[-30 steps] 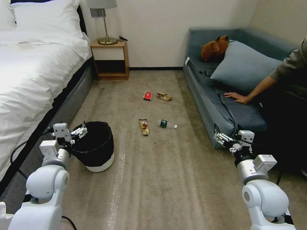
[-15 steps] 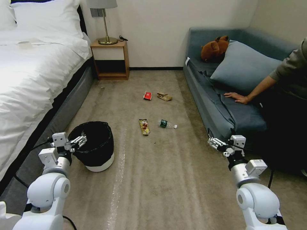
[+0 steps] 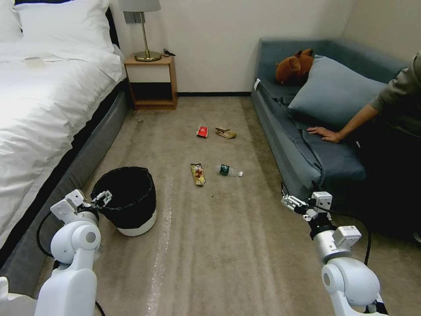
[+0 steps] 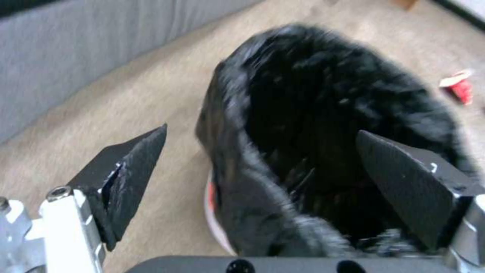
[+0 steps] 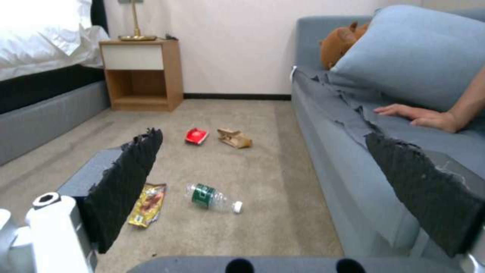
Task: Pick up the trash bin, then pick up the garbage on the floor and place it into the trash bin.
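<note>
The trash bin (image 3: 127, 199), white with a crinkled black bag, stands on the carpet at the left. My left gripper (image 3: 101, 198) is open at its near-left rim. In the left wrist view the rim of the bin (image 4: 343, 94) runs between the spread fingers of my left gripper (image 4: 263, 170), one outside and one over the opening. The garbage lies mid-floor: a red wrapper (image 3: 202, 131), a brown paper bag (image 3: 225, 132), a gold wrapper (image 3: 198, 174) and a small bottle (image 3: 229, 170). My right gripper (image 3: 287, 202) hangs open and holds nothing beside the sofa front; its wrist view shows the bottle (image 5: 212, 196) and gold wrapper (image 5: 148, 204) ahead.
A bed (image 3: 39, 114) runs along the left, with a nightstand (image 3: 151, 83) and lamp at the back wall. A blue sofa (image 3: 307, 145) lines the right, holding a pillow and a brown plush toy (image 3: 294, 66). A person's hand (image 3: 324, 134) rests on the seat.
My left gripper has dropped and pulled back to the bin's near-left rim. My right gripper has lowered and shifted a little leftward. Bin and litter have not moved.
</note>
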